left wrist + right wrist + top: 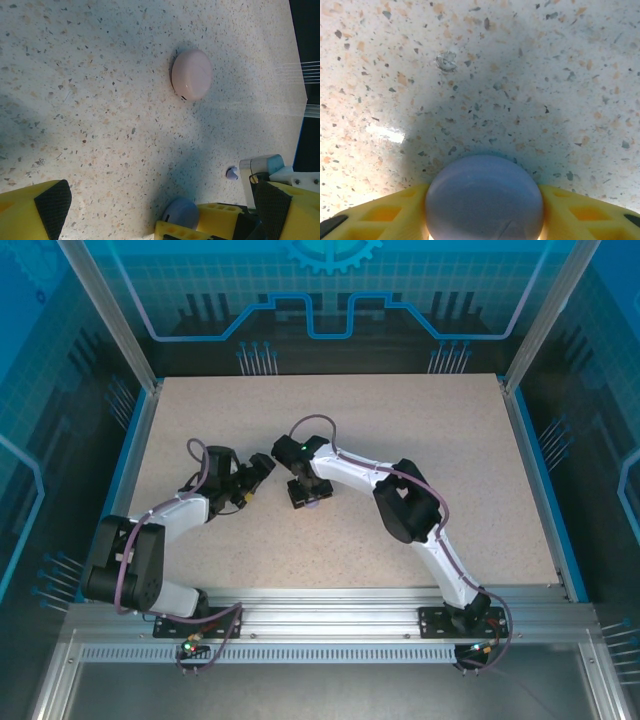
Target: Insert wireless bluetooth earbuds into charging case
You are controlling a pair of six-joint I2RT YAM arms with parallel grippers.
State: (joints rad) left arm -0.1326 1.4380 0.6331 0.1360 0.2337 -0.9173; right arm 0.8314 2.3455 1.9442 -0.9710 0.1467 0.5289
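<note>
No lettering, brand name or number can be read anywhere. The one sign is a blue gear emblem (333, 252), with circuit-style lines, on the back panel (330, 310) beyond the far edge of the table (400, 420).

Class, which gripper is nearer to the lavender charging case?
Right. The right gripper has the lavender charging case between its fingers, touching both sides; the left gripper hangs open beside it, apart.
</note>
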